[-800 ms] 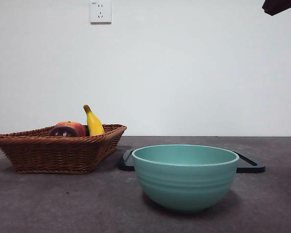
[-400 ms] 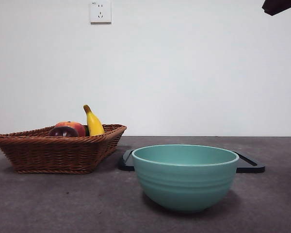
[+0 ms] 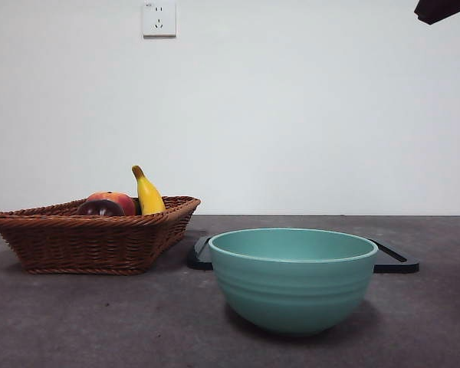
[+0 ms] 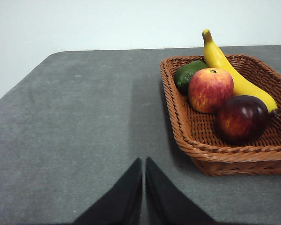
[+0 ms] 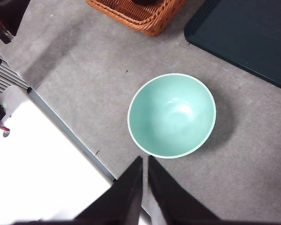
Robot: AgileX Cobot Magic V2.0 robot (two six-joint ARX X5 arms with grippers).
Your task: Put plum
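The plum (image 4: pixel 241 118), dark maroon and glossy, lies in the wicker basket (image 4: pixel 210 154) at its near corner; in the front view the plum (image 3: pixel 100 208) peeks over the basket rim (image 3: pixel 92 230). My left gripper (image 4: pixel 144 164) is shut, low over the bare table, well short of the basket. High above the table, my right gripper (image 5: pixel 144 161) is shut and looks down on the empty teal bowl (image 5: pixel 171 115), which stands front and centre in the front view (image 3: pixel 293 277).
Beside the plum in the basket lie a red-orange fruit (image 4: pixel 210 89), a yellow banana (image 4: pixel 234 75) and a green fruit (image 4: pixel 188 73). A dark tray (image 5: pixel 246 35) lies behind the bowl. The table's edge (image 5: pixel 70 136) runs near the bowl. A black arm tip (image 3: pixel 443 9) shows top right.
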